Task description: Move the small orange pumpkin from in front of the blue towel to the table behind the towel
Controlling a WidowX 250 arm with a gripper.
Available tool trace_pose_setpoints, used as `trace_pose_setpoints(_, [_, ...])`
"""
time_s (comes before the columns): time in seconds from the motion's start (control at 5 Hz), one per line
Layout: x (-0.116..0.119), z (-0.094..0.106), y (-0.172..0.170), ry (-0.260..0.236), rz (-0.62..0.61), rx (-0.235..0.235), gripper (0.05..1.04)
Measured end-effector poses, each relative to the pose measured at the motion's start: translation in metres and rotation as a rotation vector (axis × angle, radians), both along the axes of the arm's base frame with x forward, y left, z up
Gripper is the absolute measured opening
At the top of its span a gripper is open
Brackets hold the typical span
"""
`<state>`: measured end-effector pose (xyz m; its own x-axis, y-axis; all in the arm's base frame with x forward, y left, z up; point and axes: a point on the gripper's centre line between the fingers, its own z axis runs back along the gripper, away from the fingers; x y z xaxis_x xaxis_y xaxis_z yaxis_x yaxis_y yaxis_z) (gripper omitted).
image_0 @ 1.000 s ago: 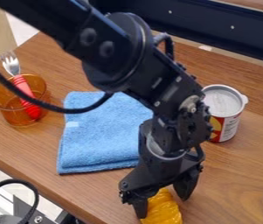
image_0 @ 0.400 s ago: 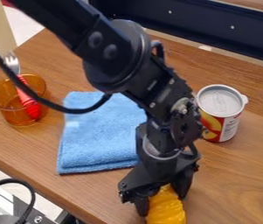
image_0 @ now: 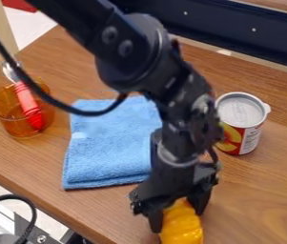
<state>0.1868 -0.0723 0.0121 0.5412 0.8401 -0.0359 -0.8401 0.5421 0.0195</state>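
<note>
Low in the view, near the table's front edge, the black gripper [image_0: 179, 218] hangs with its fingers on either side of a shiny yellow-orange object [image_0: 183, 228]. The fingers are closed against the object's upper end, and its ridged lower part reaches to the bottom of the view. Behind and to the left of the gripper lies a folded blue cloth [image_0: 104, 152], partly hidden by the arm.
An orange transparent cup [image_0: 13, 125] with a red-handled fork [image_0: 29, 105] in it stands at the left. A red and white can [image_0: 242, 125] stands right of the arm. A dark ledge [image_0: 235, 31] runs along the back.
The fingers have drawn together on the yellow-orange object. The upper arm and its cable have shifted slightly; the cloth, cup and can have stayed put.
</note>
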Motion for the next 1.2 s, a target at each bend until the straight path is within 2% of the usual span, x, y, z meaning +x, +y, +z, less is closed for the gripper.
trace_pose_setpoints(0.2, [0.019,0.025,0.008,-0.013,0.045,-0.048,0.819])
trace_pose_setpoints(0.4, [0.039,0.041,0.019,-0.032,0.073,-0.067,0.819])
trace_pose_setpoints(0.6, [0.059,0.053,0.045,-0.091,0.118,-0.017,0.819])
trace_pose_setpoints(0.8, [0.086,0.061,0.088,-0.132,0.201,0.005,0.819])
trace_pose_setpoints(1.0, [0.111,0.059,0.131,-0.132,0.334,0.028,0.819])
trace_pose_setpoints(1.2, [0.137,0.052,0.163,-0.155,0.456,0.069,0.819])
